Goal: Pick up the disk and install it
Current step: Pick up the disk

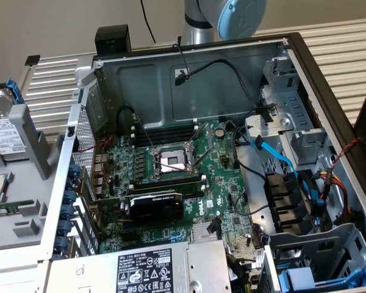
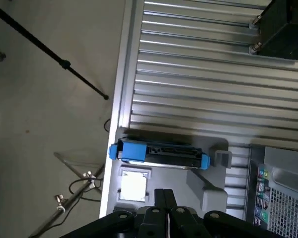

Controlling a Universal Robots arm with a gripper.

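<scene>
Disk [image 1: 3, 131] stands on edge in the grey fixture [image 1: 33, 152], far left of the exterior view, apparently slotted upright for easy gripping. Gripper [image 2: 165, 196], clenched and empty, hovers near it.

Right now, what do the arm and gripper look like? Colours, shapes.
The arm is a silver-grey tube with a round light blue joint cap. The gripper is matte black, with two slim flat fingers on a black linkage that has rounded knuckles.
</scene>
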